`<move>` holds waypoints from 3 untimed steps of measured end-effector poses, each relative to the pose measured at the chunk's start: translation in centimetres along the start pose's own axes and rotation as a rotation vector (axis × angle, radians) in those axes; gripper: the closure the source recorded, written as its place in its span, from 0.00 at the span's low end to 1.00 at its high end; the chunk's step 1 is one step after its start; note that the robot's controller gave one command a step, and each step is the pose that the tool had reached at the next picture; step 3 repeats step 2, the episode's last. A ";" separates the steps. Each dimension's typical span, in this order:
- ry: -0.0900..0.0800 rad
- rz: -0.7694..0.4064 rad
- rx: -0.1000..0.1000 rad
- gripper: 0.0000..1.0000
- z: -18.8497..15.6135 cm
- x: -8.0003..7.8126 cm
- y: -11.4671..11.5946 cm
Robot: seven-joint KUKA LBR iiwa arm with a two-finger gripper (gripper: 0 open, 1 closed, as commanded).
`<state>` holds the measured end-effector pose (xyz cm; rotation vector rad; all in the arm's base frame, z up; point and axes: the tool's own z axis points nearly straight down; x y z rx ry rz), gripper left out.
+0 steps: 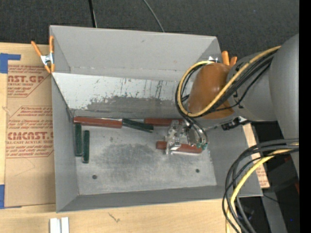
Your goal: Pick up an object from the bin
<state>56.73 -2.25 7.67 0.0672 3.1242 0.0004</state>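
Gripper (182, 141) down at the floor of the grey bin (146, 181), about 3 o'clock of the floor's middle, directly over a short red-brown bar (163, 145) that lies flat with its ends showing at the gripper's 9 and 3 o'clock; spread or closed: cannot tell, the mechanism hides it. Along the back of the floor, from 10 to 1 o'clock, lie a long red-brown stick (97, 123), a dark green stick (138, 126) and a second red-brown stick (158, 122), roughly end to end. Two dark green sticks (78, 141) lie side by side at 9 o'clock, well apart from the gripper.
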 end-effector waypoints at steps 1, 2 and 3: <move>0.000 0.000 0.000 1.00 0.0 0.0 0.0; 0.020 -0.022 0.000 1.00 -19.3 3.1 2.5; 0.020 -0.022 0.000 1.00 -19.3 3.1 2.5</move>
